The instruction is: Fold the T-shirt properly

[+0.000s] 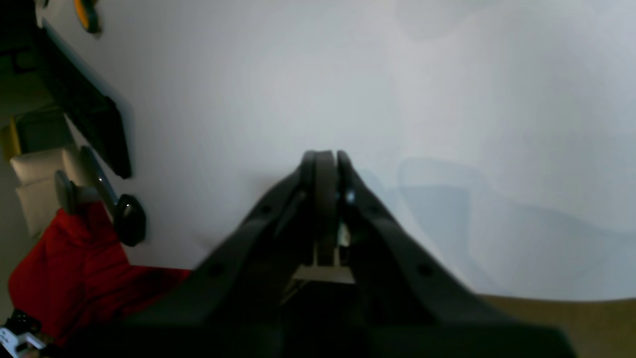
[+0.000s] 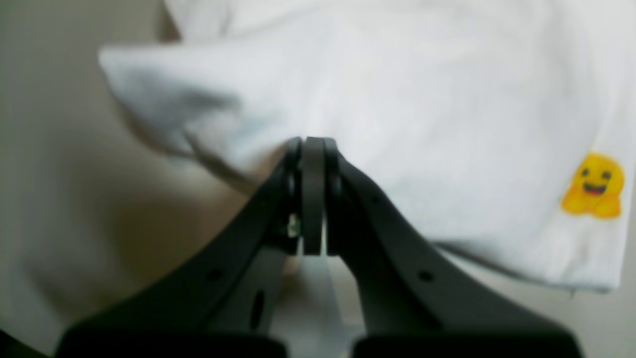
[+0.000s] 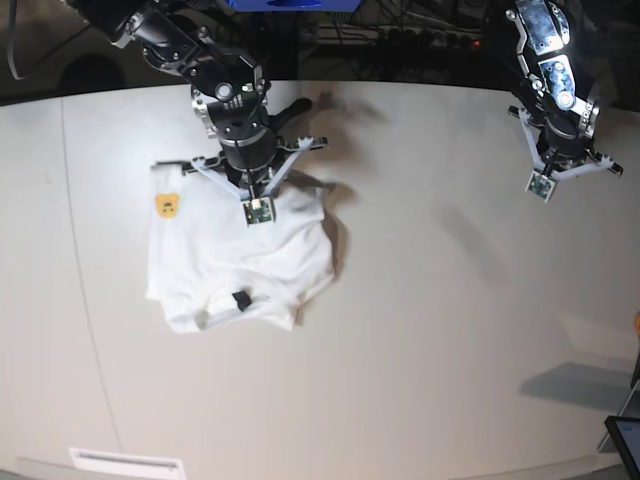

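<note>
The white T-shirt [image 3: 235,255] lies loosely bunched on the table's left half, plain side up, with its yellow smiling-face patch [image 3: 167,206] near the upper left corner. In the right wrist view the patch [image 2: 594,186] sits at the right of the T-shirt [image 2: 397,124]. My right gripper [image 2: 313,141] is shut, its tips lying over the shirt's upper edge beside a raised fold [image 2: 164,99]. I cannot tell whether cloth is pinched. My left gripper [image 1: 323,154] is shut and holds nothing, hanging above the bare white table [image 1: 447,99] far to the right of the shirt.
The right arm [image 3: 240,120] reaches in from the top left and the left arm [image 3: 558,120] from the top right. A small black tag [image 3: 240,299] lies on the shirt. Off the table's edge are a red cloth [image 1: 74,268] and black hardware [image 1: 84,104].
</note>
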Motion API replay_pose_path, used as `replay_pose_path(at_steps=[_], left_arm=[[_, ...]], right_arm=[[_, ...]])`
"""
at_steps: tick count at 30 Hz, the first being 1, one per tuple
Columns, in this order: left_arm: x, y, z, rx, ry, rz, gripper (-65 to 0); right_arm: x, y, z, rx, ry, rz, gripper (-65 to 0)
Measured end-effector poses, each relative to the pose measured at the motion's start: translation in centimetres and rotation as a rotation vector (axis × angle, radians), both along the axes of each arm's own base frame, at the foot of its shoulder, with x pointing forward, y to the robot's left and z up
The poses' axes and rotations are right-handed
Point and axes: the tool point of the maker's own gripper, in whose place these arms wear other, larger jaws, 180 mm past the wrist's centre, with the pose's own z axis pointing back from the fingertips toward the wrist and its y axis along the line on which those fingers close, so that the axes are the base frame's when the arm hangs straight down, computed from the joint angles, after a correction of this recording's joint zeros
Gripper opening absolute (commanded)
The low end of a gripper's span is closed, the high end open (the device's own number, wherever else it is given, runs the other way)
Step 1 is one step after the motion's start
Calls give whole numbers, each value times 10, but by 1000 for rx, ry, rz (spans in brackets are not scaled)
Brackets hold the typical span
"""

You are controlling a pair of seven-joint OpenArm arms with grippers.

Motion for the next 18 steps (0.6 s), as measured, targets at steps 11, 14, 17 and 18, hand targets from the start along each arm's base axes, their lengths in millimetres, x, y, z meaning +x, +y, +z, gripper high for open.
replay_pose_path(at_steps=[11,14,17,18], left_arm=[[18,-11,1,-22,-29,-28,-650],[18,-11,1,-22,-28,-28,-650],[17,-11,1,-23,-28,-27,-650],[17,-9,1,-20,-29,-23,-650]], right_arm=[[-33,-14,-12,-10,34,-1,-649],[-20,-13,15,24,-37,-8,-649],[-11,-6,16,27,10,5,-649],[-5,-3,22,38,-6,2,-649]])
